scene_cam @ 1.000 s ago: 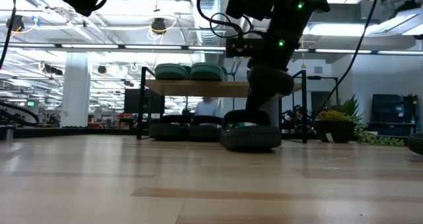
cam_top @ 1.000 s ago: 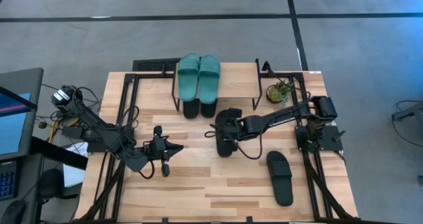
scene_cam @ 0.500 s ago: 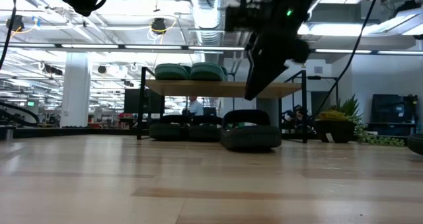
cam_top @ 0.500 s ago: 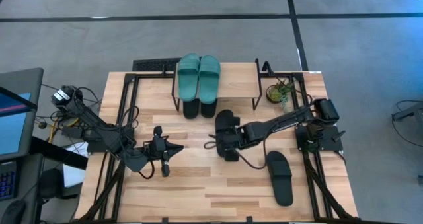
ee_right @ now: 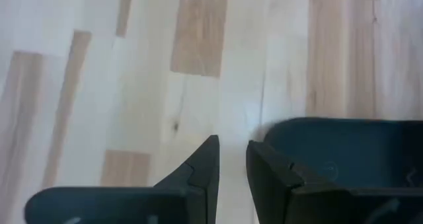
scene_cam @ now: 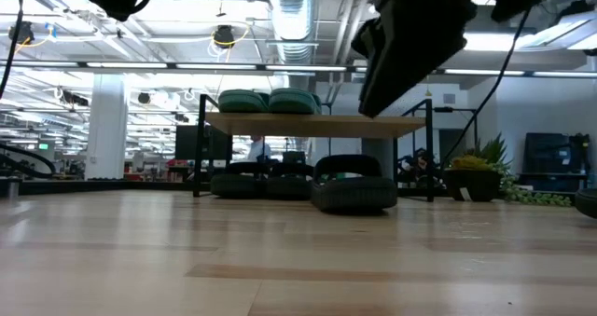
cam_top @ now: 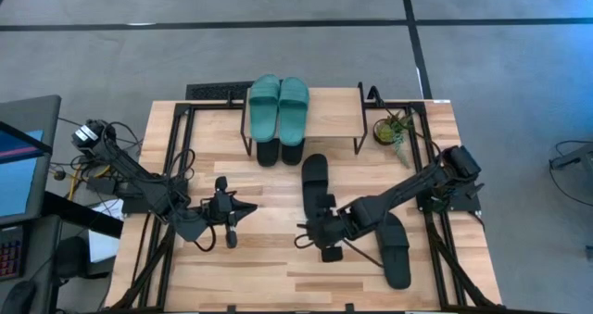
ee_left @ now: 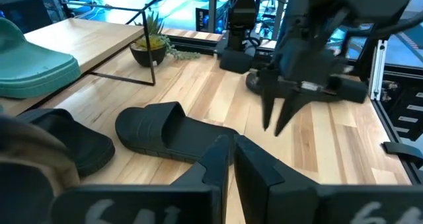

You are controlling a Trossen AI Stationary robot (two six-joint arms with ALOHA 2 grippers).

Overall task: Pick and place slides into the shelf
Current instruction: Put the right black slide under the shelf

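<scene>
Overhead, teal-green slide sandals (cam_top: 279, 106) are lying on the light wooden shelf (cam_top: 324, 119) at the table's far edge; a black slide (cam_top: 314, 180) is lying mid-table. From the left wrist, the right gripper (ee_left: 278, 121) is hanging empty, fingers slightly parted; the left gripper (ee_left: 232, 159) is sitting clenched, empty.

R gripper (ee_right: 231, 161) empty, above tabletop (ee_right: 132, 85), beside black slide (ee_right: 344, 151).

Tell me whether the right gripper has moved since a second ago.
Yes. In the high view the right gripper has pulled back from the shelf toward the table's near edge, leaving the black slide lying on the table.
</scene>
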